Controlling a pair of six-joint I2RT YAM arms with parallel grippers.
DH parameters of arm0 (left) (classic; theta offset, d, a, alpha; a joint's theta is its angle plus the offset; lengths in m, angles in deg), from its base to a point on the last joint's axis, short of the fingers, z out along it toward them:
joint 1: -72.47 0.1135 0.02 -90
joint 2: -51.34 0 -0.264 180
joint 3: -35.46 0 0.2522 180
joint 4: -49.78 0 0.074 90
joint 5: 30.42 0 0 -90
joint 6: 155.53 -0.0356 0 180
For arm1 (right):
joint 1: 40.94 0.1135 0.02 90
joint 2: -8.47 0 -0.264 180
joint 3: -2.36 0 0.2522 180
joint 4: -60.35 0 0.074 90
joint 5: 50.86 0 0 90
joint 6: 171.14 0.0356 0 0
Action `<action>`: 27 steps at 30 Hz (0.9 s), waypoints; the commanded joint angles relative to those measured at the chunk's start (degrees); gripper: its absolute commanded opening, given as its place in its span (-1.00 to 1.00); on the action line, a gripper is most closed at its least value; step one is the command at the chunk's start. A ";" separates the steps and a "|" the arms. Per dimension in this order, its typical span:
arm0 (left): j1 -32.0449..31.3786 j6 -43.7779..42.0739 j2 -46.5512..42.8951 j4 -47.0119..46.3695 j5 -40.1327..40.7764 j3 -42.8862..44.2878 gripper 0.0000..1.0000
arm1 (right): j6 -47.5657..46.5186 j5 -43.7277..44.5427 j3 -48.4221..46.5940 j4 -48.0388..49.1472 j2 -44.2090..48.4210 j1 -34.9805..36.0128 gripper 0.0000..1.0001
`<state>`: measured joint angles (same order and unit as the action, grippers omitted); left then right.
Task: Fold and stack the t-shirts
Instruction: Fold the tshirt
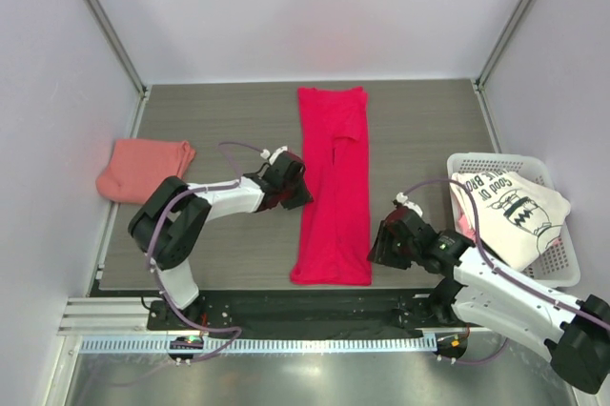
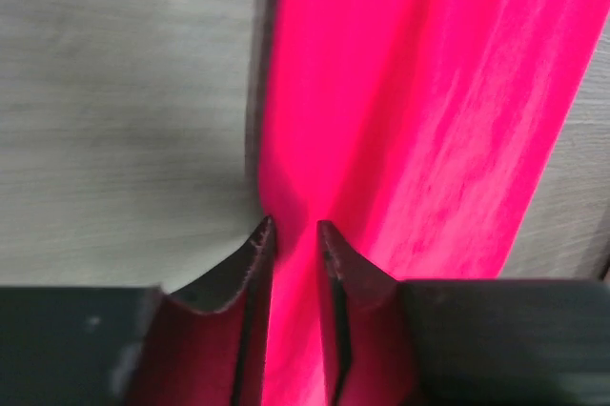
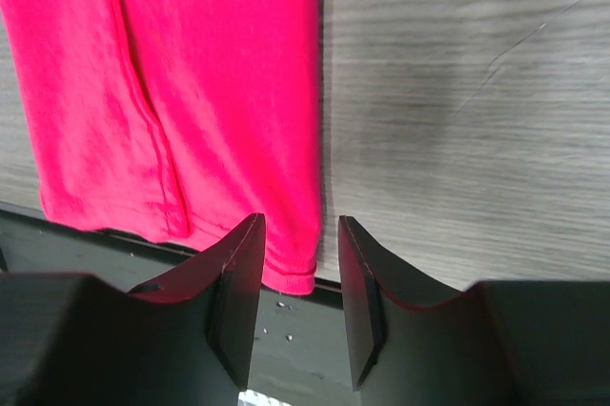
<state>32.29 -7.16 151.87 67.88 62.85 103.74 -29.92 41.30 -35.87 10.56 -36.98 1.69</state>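
Beside the crimson t-shirt, left tool and right tool straddle its edges.

Three t-shirts, one basket

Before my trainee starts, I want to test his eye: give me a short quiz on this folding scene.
1. True or false: the crimson shirt lies as a long strip between the two arms.
2. The salmon-pink shirt lies at the table's ____ edge.
3. The white printed shirt is: A) flat on the table, B) in the basket, C) atop the salmon-pink shirt.
Key: 1 true; 2 left; 3 B.
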 commanded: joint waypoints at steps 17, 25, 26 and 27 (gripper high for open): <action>3.45 -2.39 -5.95 3.13 1.92 -4.32 -0.10 | 4.14 -4.09 2.06 3.86 -4.55 6.85 -0.18; -0.68 1.30 -23.17 4.36 1.83 -18.56 0.06 | 5.29 -2.60 3.02 5.71 -7.72 8.34 -0.31; -2.77 2.27 -25.80 4.45 1.83 -19.79 0.05 | 5.29 -2.51 3.11 5.53 -7.81 8.34 -0.38; -3.93 2.80 -27.22 4.71 1.74 -21.81 0.04 | 5.29 -2.42 3.02 5.45 -7.98 8.43 -0.45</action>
<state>31.52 -6.68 128.86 71.92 64.51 84.85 -25.53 38.15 -33.23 14.93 -44.32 9.63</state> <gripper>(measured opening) 0.527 0.295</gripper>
